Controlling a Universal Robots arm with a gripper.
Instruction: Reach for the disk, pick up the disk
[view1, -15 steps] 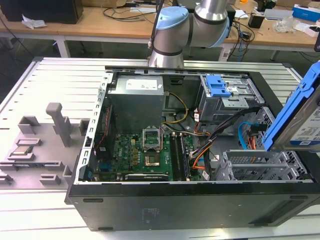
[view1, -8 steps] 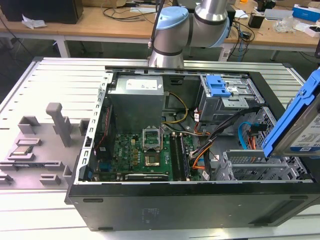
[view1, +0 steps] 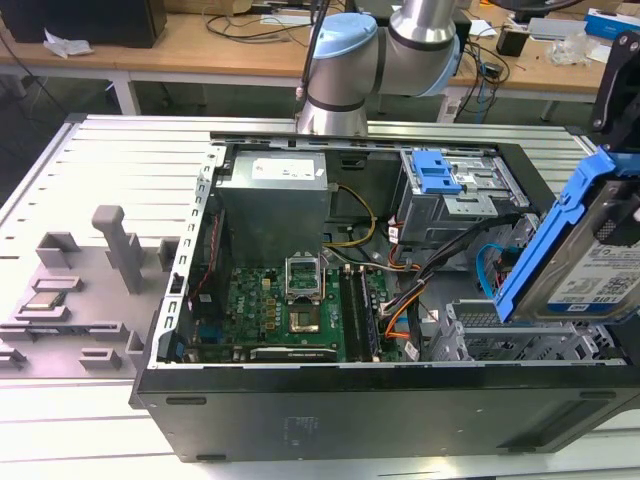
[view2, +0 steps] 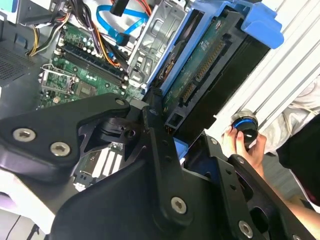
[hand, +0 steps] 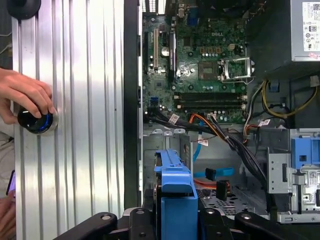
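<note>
Blue-bracketed disk (hand: 176, 197) edge-on between black gripper (hand: 175, 220) links, above open computer case (hand: 131, 100); hand (hand: 25, 95) on round knob (hand: 36, 121) beside.
</note>
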